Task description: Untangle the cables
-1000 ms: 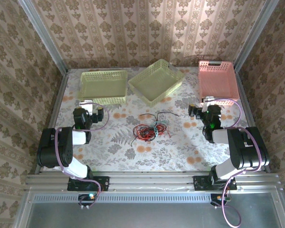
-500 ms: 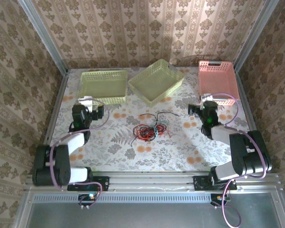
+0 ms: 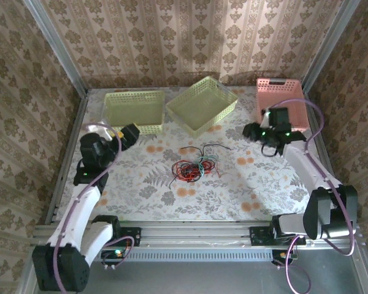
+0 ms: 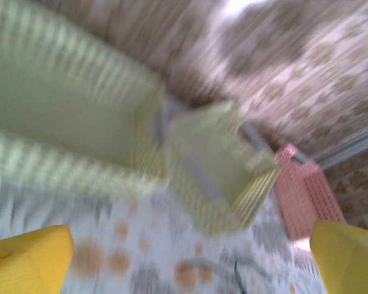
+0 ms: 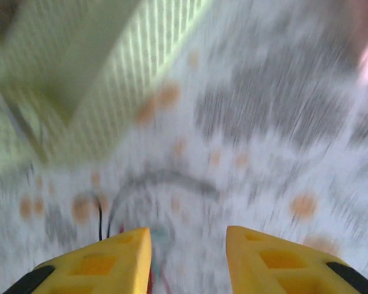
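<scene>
Now both my arms have swung out from their folded pose over the table (image 3: 233, 190); my left fingers (image 4: 24, 260) are spread wide on nothing, while my right fingers (image 5: 104, 263) have drawn partway together, also empty. The cables (image 3: 193, 165) lie in a loose heap mid-table, well apart from both, so the untangling has not yet begun.

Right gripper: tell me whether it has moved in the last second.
Yes. Seen from above, the right gripper has shifted towards the back of the scene, closer to the pink basket; its wrist now overlaps that basket's near edge.
</scene>
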Motion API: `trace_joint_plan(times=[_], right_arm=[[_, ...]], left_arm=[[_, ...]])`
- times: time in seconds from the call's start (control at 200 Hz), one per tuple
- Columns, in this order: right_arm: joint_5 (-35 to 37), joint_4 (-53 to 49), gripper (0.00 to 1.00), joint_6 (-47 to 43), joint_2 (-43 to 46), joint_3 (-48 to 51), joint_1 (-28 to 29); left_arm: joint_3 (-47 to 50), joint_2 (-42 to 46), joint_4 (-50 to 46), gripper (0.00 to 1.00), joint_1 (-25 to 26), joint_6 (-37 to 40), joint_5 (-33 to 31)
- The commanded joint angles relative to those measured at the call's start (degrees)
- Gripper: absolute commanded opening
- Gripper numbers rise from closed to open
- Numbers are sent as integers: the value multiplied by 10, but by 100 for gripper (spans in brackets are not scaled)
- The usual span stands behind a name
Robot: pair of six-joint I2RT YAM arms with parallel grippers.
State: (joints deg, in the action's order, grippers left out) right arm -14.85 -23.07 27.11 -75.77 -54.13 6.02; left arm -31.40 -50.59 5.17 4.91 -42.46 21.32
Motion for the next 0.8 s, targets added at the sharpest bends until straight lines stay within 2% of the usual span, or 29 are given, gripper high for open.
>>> trace_joint_plan(times=[0.0,0.085,0.2,0.265,0.32,0.445,0.525,0.585,0.67,0.795], right_arm=[[11,-46,36,-18,49,5,85],[50,-15,34,-14,67,43,147],[82,76,30,-1,93,109,219],[117,134,34,-8,94,144,252],[123,150,47,-13,81,152,262],[87,126,48,-15,30,120,264],[45,145,42,-19,-11,109,264],[51,154,38,-16,-35,103,265],[57,137,30,-29,-73,81,266],[40,148,30,-29,-80,75,271]], left_arm=[[-23,23,-37,100,-11,-108,67],[-74,29,-128,100,-11,-67,46],[-110,30,-185,100,-3,-45,-16],[-127,31,-218,100,4,-36,-53],[-137,27,-227,100,9,-26,-65],[-143,0,-199,100,14,-19,-40],[-152,-35,-168,100,21,-22,-11],[-177,-74,-159,99,30,-3,22],[-236,-133,-201,99,57,56,50],[-304,-197,-286,99,112,151,39]])
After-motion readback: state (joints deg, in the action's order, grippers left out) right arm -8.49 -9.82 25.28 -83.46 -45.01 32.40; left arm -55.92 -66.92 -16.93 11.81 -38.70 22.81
